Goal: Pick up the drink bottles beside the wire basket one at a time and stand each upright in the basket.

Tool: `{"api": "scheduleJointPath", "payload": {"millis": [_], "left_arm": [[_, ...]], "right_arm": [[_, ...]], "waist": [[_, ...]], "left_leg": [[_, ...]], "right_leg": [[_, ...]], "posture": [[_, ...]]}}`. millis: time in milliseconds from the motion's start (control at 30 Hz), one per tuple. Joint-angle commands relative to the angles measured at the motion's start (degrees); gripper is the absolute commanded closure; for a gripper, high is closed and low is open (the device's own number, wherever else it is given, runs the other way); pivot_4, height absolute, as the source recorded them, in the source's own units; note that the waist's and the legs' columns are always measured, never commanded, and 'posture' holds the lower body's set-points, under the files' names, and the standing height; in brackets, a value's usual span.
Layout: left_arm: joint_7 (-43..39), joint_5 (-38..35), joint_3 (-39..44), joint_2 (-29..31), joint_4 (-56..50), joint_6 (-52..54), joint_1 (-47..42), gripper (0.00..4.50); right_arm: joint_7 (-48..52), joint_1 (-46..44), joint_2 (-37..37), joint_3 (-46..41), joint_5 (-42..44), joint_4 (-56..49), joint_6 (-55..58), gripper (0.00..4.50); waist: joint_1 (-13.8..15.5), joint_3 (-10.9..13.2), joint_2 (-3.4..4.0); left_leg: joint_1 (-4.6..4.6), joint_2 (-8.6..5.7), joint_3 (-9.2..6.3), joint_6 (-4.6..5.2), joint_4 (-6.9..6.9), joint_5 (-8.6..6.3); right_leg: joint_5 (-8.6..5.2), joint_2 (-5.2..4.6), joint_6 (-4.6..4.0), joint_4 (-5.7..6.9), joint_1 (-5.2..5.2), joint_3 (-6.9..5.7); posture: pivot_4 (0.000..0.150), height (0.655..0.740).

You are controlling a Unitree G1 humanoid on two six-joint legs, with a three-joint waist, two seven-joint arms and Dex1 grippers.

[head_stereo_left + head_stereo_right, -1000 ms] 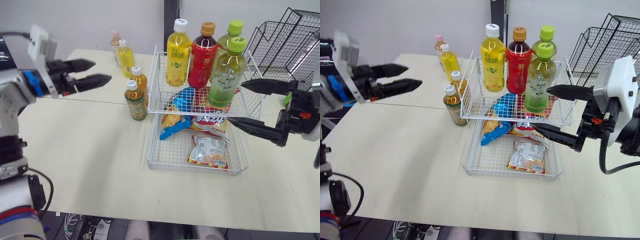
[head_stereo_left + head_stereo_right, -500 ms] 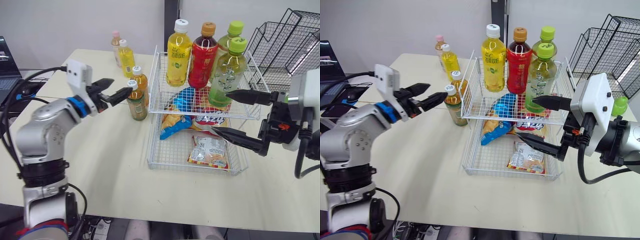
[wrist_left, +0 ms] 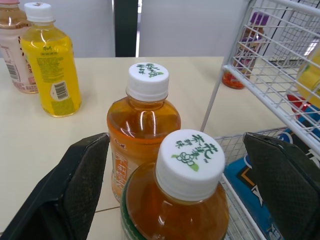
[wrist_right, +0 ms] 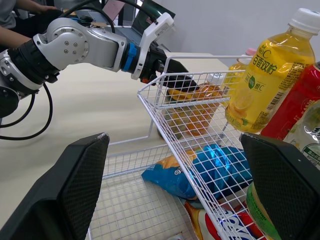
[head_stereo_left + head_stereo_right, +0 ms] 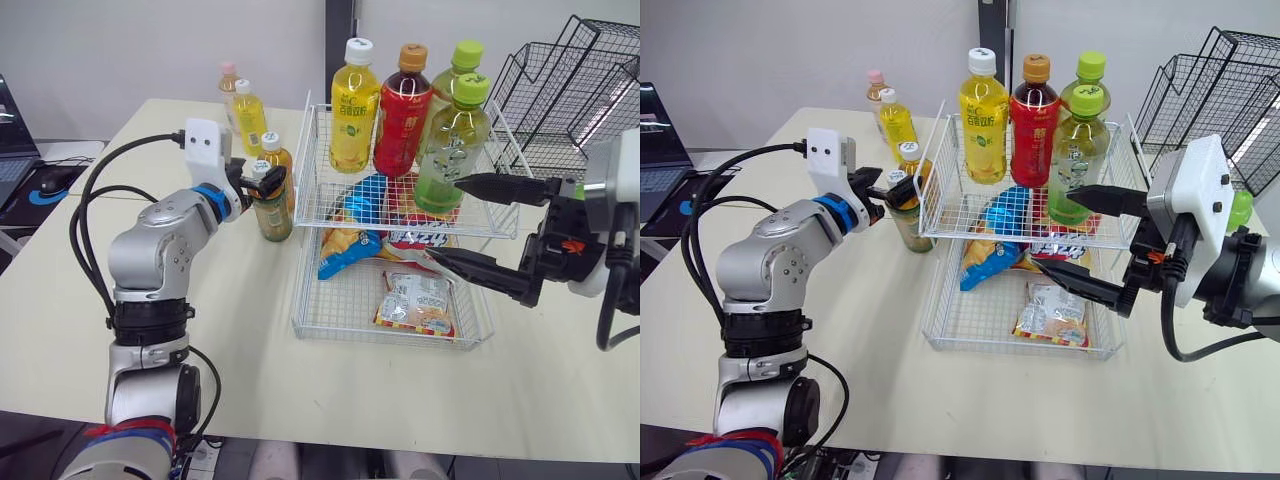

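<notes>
Two amber tea bottles stand left of the white wire basket (image 5: 330, 200): the near tea bottle (image 5: 270, 210) and the second tea bottle (image 5: 279, 160) just behind it. A small yellow bottle (image 5: 250, 115) and a pink bottle (image 5: 231, 85) stand farther back. My left gripper (image 5: 262, 178) is open at the near bottle's cap (image 3: 190, 160), one finger (image 3: 82, 170) on each side and clear of it. The basket's upper tier holds a yellow bottle (image 5: 355, 110), a red bottle (image 5: 402, 115) and two green bottles (image 5: 452, 150), all upright. My right gripper (image 5: 445, 218) is open at the basket's right side.
The lower tier (image 5: 340, 300) holds a blue snack bag (image 5: 345, 250) and a pale packet (image 5: 415, 305). A black wire rack (image 5: 580, 90) stands at the back right. A laptop (image 5: 655, 150) sits off the table's left. A person's arm (image 4: 20, 7) is beyond the table's left side.
My left arm has swung in from the left, bringing its open fingers to either side of the near tea bottle's cap. The right gripper has stayed open and barely moved.
</notes>
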Motion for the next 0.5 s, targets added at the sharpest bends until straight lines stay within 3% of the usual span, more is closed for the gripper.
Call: {"api": "scheduleJointPath", "payload": {"millis": [33,300,500], "left_arm": [[0.05,1.06,-0.90,-0.27,0.33,-2.53,-1.82,0.64],[-1.69,1.94,-2.23,0.11,2.06,-5.10,-1.54,3.09],[-5.61,0.65,-0.31,4.55,-2.94,-4.46,0.17,3.14]], "right_arm": [[-0.66,-1.25,-0.89,-0.86,0.86,-0.12,-0.50,0.00],[-1.37,-1.62,-1.09,-0.72,1.21,-0.30,-0.31,0.00],[0.37,-0.04,-3.05,-4.94,0.69,1.08,0.26,0.00]], "waist": [[0.03,0.00,0.00],[0.04,0.00,0.00],[-0.05,0.00,0.00]], "left_leg": [[0.00,0.00,0.00,0.00,0.00,0.00],[0.00,-0.01,-0.01,0.00,0.00,0.00],[-0.01,0.00,0.01,0.00,-0.03,0.00]], "right_leg": [[0.00,0.00,0.00,0.00,0.00,0.00],[0.00,0.00,0.00,-0.01,0.00,-0.01],[0.00,-0.01,0.00,-0.02,-0.01,0.00]], "posture": [[0.150,0.7400],[0.150,0.7400],[0.150,0.7400]]}}
